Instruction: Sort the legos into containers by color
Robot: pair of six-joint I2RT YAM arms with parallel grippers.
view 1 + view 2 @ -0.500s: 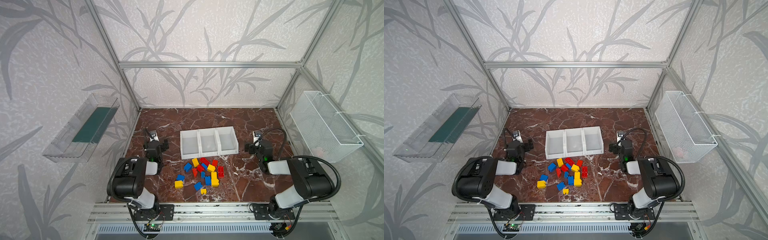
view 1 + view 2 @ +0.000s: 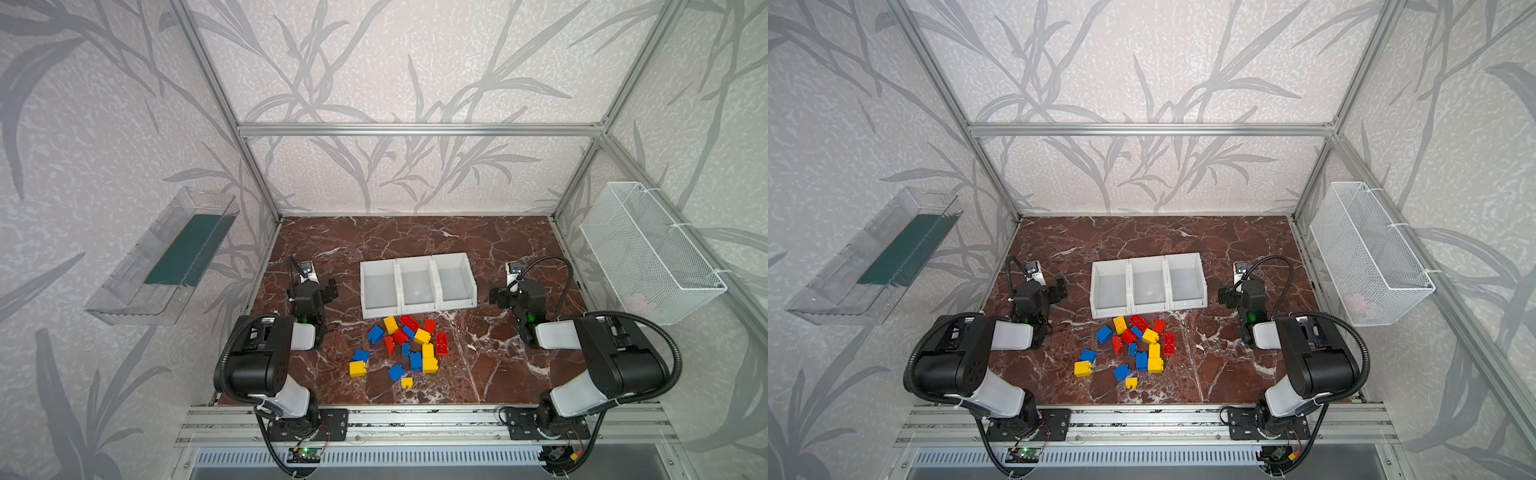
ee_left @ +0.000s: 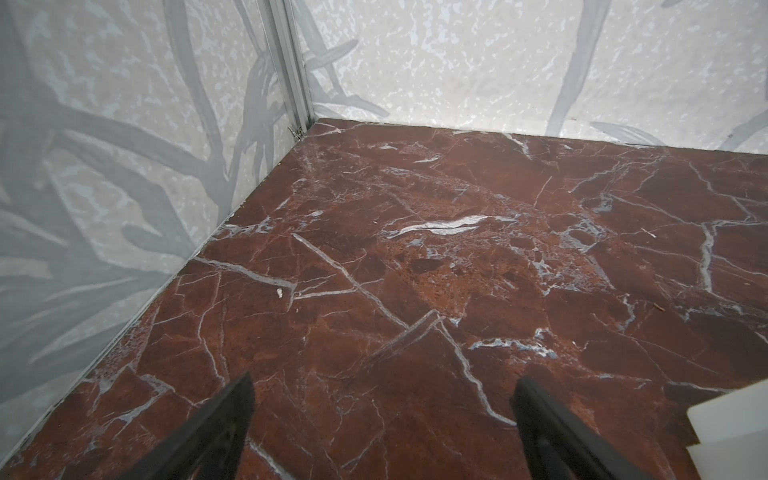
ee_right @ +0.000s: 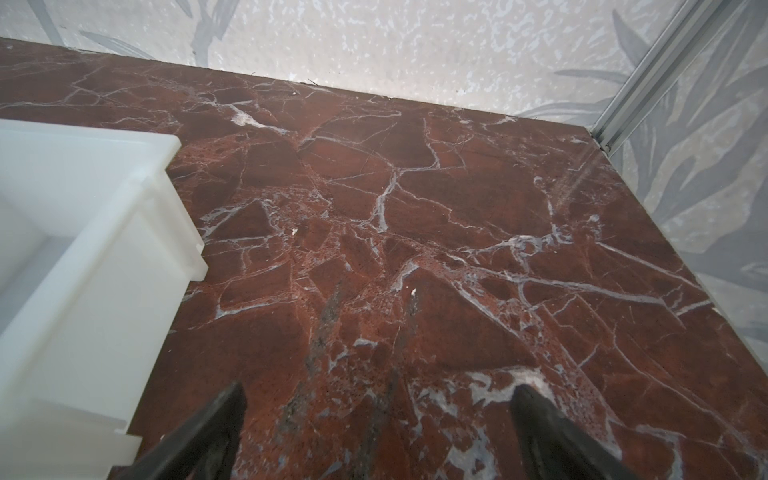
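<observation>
Left wrist view, containers [image 3: 735, 424] cut to a corner, left pincer [image 3: 382, 380] spread, right pincer [image 4: 378, 387] spread

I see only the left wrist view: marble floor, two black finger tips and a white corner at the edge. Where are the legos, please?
Observer: The legos lie in a loose pile on the table, just in front of the containers.
Operator: Is any brick already inside a container?
Observer: No. In both top views all three containers look empty.
Operator: And what does the right gripper do?
Observer: The right gripper is open and holds nothing. It is beside the rightmost container, over bare marble.
</observation>
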